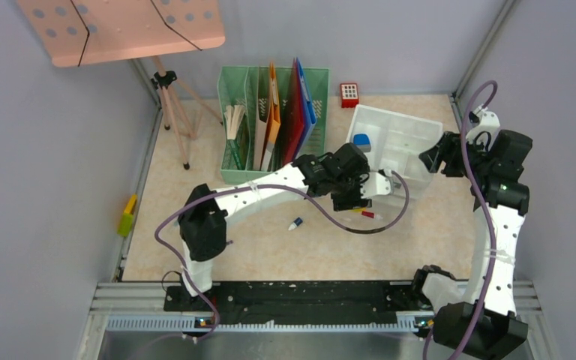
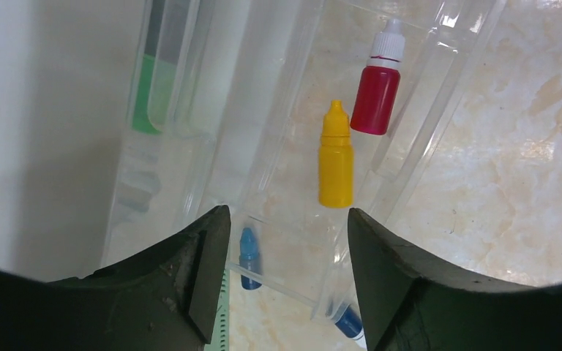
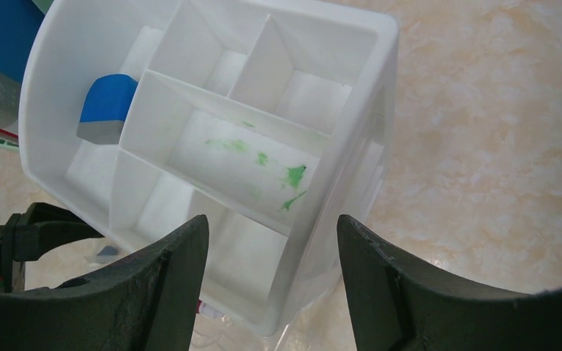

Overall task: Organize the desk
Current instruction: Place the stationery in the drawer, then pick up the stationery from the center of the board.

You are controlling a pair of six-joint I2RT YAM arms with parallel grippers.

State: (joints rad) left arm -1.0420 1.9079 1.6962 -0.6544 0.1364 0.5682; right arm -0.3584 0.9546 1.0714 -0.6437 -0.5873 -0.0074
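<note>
The desk is a beige marble top. A white compartment tray stands at its back right, with a blue-and-grey block in one cell. My left gripper hovers at the tray's front left corner. In the left wrist view the gripper is open and empty above clear plastic walls, where a yellow dropper bottle and a red one lie. Two blue bottles show lower down. My right gripper is open, hovering above the tray's right side without touching it.
A green file rack with folders stands at the back middle, and a small red block beside it. A blue-capped bottle lies loose on the desk. A pink music stand fills the back left. A yellow-green item sits by the left wall.
</note>
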